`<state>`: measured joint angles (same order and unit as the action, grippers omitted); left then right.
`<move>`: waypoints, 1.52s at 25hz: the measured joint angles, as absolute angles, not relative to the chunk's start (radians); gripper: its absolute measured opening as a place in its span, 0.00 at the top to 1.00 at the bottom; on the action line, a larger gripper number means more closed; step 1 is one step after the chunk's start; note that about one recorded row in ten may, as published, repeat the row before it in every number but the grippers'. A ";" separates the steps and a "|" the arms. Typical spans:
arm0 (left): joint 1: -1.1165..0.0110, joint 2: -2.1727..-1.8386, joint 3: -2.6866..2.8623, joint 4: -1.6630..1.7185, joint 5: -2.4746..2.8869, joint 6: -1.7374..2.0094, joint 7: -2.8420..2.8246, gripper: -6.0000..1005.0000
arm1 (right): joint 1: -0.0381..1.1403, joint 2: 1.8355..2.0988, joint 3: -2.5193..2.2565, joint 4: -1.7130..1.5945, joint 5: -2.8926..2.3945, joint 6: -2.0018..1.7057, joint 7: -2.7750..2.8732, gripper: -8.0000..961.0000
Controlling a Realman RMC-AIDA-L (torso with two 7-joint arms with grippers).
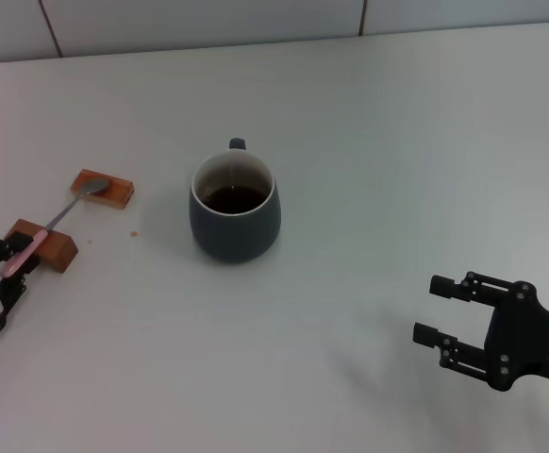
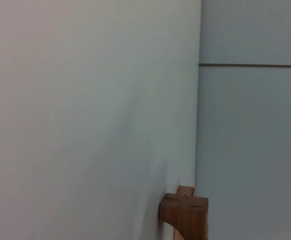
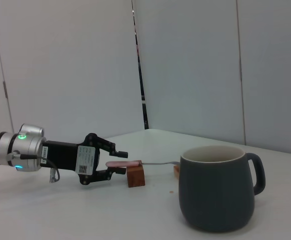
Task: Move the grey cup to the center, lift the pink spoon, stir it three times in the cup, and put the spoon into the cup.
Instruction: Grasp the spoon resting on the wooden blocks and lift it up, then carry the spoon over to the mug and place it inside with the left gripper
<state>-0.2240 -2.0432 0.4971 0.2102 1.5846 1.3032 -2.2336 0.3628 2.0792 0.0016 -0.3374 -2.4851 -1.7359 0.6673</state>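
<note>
The grey cup (image 1: 235, 215) stands upright near the table's middle with dark liquid inside and its handle toward the far side; the right wrist view shows the cup (image 3: 218, 192) too. The pink spoon (image 1: 46, 226) lies bridged across two wooden blocks at the left, bowl on the far block. My left gripper (image 1: 12, 262) is at the pink handle's end. In the right wrist view that left gripper (image 3: 116, 162) is open, one finger above and one below the handle of the spoon (image 3: 124, 163). My right gripper (image 1: 435, 310) hovers open and empty at the near right, well apart from the cup.
The far wooden block (image 1: 103, 189) and the near wooden block (image 1: 48, 245) carry the spoon. One wooden block (image 2: 184, 212) shows in the left wrist view. A tiled wall (image 1: 256, 19) runs behind the white table (image 1: 350, 377).
</note>
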 joint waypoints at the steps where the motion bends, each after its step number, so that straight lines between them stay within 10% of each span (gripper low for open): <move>1: -0.224 -2.043 0.497 0.210 1.585 1.303 -2.234 0.65 | 0.363 2.079 0.002 -0.337 -2.485 -1.736 0.667 0.35; 38: -0.251 -2.061 0.411 0.213 1.574 1.485 -2.112 0.85 | 0.368 2.080 0.002 -0.331 -2.485 -1.713 0.667 0.35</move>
